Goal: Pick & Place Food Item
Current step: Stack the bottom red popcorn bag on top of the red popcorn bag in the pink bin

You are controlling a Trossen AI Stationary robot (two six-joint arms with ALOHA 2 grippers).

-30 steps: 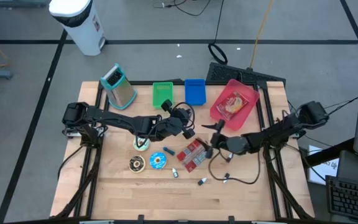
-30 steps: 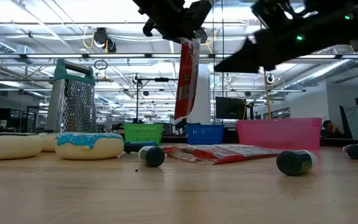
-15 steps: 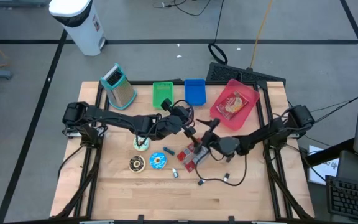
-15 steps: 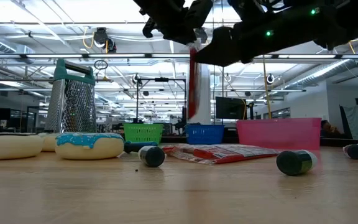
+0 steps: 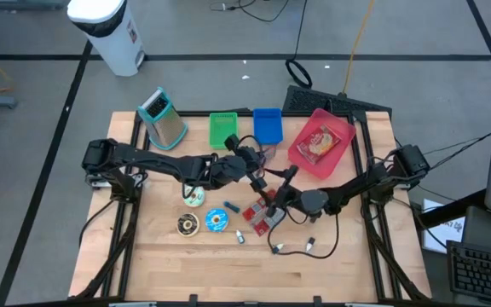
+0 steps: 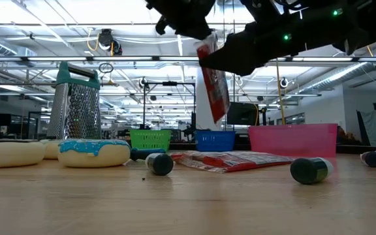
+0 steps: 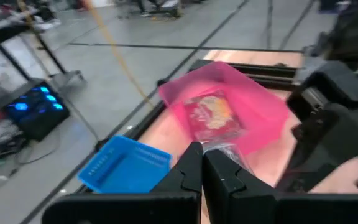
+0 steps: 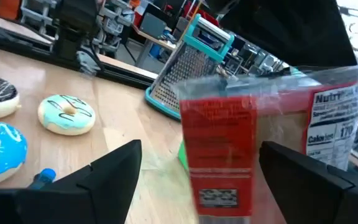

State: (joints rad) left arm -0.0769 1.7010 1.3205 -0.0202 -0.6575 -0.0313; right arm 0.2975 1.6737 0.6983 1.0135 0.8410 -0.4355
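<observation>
A red snack packet with a clear top seam hangs high above the table, and my left gripper is shut on its top. My right gripper stands open at the packet, one finger on each side, with a gap showing only at the left finger. More red packets lie flat on the table below. A pink bin at the far right has one packet lying in it. My left gripper pinches the packet's clear top seam between its two shut fingers. The fingers reach toward the table's right side, slanting slightly down. The packet hangs below them, tilted, clear of the table.
At the far edge stand a metal grater, a green bin and a blue bin. Donuts and small bottles lie on the near left and middle of the table. Cables trail under my right arm.
My right gripper has moved toward the table's left, up to the hanging packet, and its open fingers now stand on either side of it. The packet has turned about under my left gripper and now hangs tilted instead of straight down.
</observation>
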